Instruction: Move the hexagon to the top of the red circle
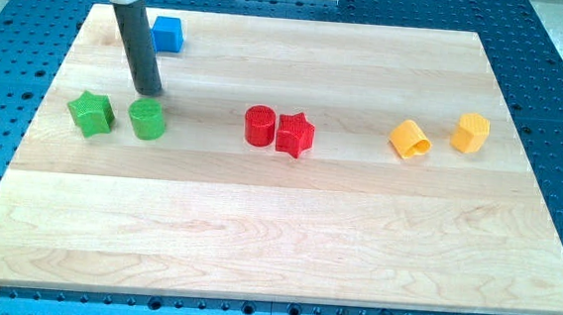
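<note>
The red circle (259,125) lies near the board's middle, touching a red star (295,135) on its right. A yellow block that looks like the hexagon (470,132) lies at the view's right. My rod comes down from the top left, and my tip (151,93) rests on the board just above a green round block (148,119), close to or touching its upper edge. The tip is far to the left of the red circle and the hexagon.
A green star (91,113) lies left of the green round block. A blue cube (168,33) sits near the board's top left, just right of the rod. Another yellow block (409,140), shape unclear, lies left of the hexagon. The wooden board (286,237) lies on a blue perforated table.
</note>
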Tool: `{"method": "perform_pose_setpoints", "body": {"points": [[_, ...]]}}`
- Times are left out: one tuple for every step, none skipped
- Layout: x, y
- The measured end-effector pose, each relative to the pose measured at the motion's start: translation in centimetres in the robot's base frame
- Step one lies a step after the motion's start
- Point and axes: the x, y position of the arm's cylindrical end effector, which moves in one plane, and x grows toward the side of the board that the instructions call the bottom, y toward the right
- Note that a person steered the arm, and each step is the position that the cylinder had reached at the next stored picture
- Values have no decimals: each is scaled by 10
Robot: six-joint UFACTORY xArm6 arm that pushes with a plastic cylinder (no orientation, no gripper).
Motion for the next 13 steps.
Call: {"method": "perform_pose_setpoints", "body": {"points": [[-23,-72],[-67,-113],[-89,-31],[-69,91],[-62,6],[-82,-62],[-120,-41],[-123,60],[-104,162],[-113,146],[-121,152],[-92,249],[-62,284]]}}
